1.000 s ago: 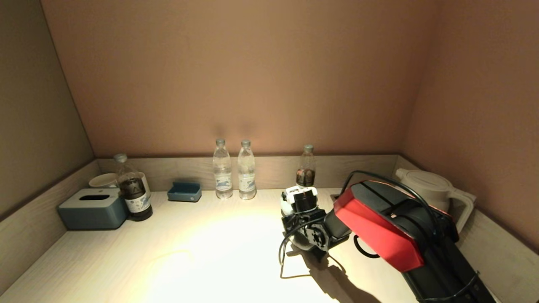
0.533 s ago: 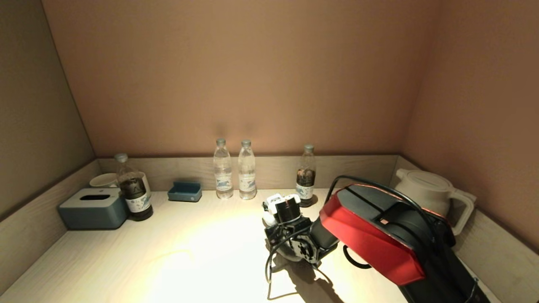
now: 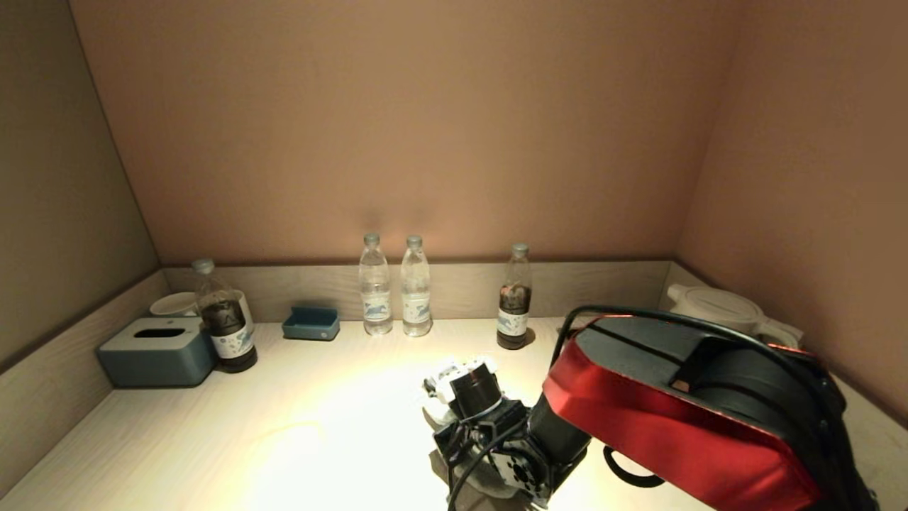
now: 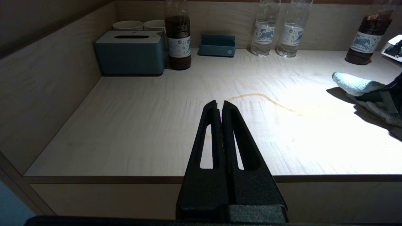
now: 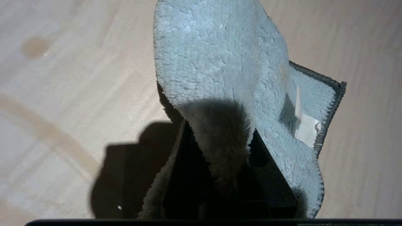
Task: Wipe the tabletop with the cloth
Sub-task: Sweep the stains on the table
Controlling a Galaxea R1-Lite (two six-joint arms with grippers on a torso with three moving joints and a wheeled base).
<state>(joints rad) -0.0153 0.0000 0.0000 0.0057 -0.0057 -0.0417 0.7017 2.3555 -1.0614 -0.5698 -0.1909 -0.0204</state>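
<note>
A light blue fluffy cloth (image 5: 220, 62) with a white label lies on the pale wooden tabletop (image 3: 319, 397). My right gripper (image 5: 216, 125) is shut on a fold of it and presses it down, right of the table's middle. In the head view the red and black right arm (image 3: 638, 411) covers most of the cloth (image 3: 454, 490). The cloth also shows in the left wrist view (image 4: 355, 83). A thin brown curved stain (image 4: 267, 99) runs across the tabletop to the left of the cloth. My left gripper (image 4: 220, 105) is shut and empty, parked before the table's front edge.
Along the back wall stand two clear water bottles (image 3: 374, 287), a dark-drink bottle (image 3: 515, 298) and a small blue tray (image 3: 311, 323). At the back left are a blue tissue box (image 3: 156, 351), another dark bottle (image 3: 225, 319) and cups (image 3: 174, 304). A white kettle (image 3: 731, 309) stands at the back right.
My right arm has swept from the back right towards the front and the left, dragging the cloth over the tabletop. The dark bottle behind it is now uncovered.
</note>
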